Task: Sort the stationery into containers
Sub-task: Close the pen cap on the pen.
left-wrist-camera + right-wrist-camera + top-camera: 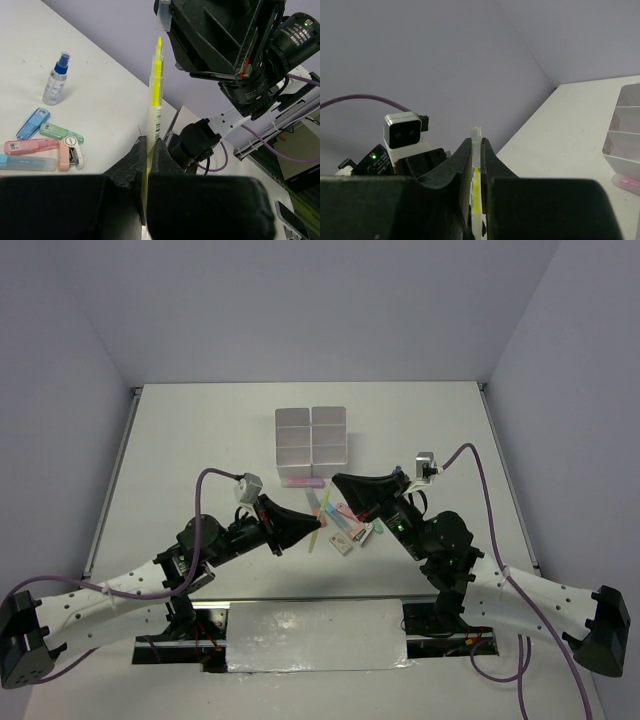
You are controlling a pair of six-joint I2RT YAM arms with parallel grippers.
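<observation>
1. Pen: the yellow pen (156,95) is held above the desk (200,440) between the two tools. It is on the near side of the containers (312,433) and close to the loose pile of stationery.
2. The left tool (148,145) is pressed together on the pen's lower barrel, pinching it.
3. The right tool (476,146) pinches the clear cap (476,133) at the pen's other end. The left wrist view shows the yellow tip just below that cap. The cap is pulled free.
4. Writing: one barcode (157,117) runs along the pen's pale barrel, its digits too small to read. The pink marker (31,146) has a small printed label, also unreadable.
5. Six items lie on the desk in the left wrist view.
   - One clear spray bottle (55,82) with a blue cap stands upright, apart from the rest.
   - One blue marker (32,123), one green marker (61,132), the pink marker and one pale blue marker (27,162) lie close together.
   - One pink-and-white piece (71,154) lies with them.
6. The containers are one white translucent block of six compartments, two by three, towards the far middle of the desk.
7. One pink piece (303,482) lies just in front of the block's near wall.
</observation>
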